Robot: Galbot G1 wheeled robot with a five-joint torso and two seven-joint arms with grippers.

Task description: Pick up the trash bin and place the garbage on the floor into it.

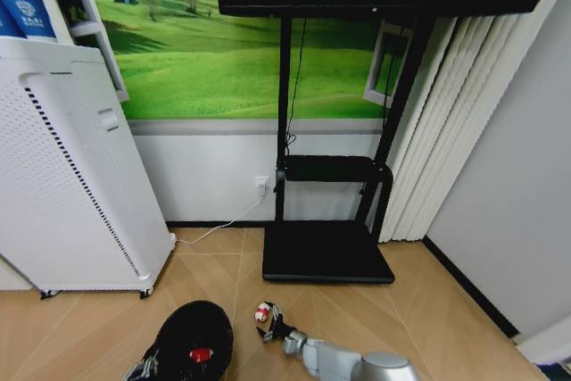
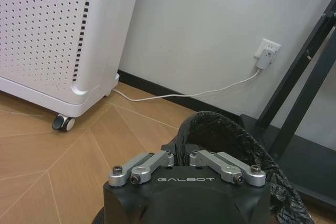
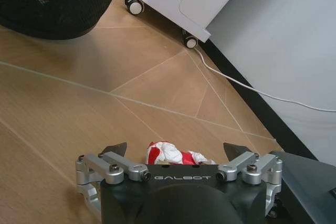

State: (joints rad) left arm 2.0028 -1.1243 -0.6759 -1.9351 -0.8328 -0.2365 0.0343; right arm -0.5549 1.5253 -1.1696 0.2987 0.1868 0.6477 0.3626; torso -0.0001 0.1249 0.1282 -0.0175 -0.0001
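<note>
While your left gripper [image 2: 186, 162] clamps the small black lined trash bin's [image 1: 189, 338] rim, your right gripper [image 3: 176, 150] hangs spread around the red-and-white crumpled wrapper [image 3: 170, 153] on the wooden floor [image 3: 79, 103] beside it.

"GALBOT" on left hand [image 2: 185, 162], right hand [image 3: 177, 151].

white perforated appliance [image 1: 67, 176] beside black tv stand [image 1: 328, 252]; white cable [image 2: 199, 94] plugged in.

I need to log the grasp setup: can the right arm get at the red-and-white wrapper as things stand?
Probably yes: the right gripper hangs over the red-and-white wrapper, jaws open to either side, bare floor around it.
</note>
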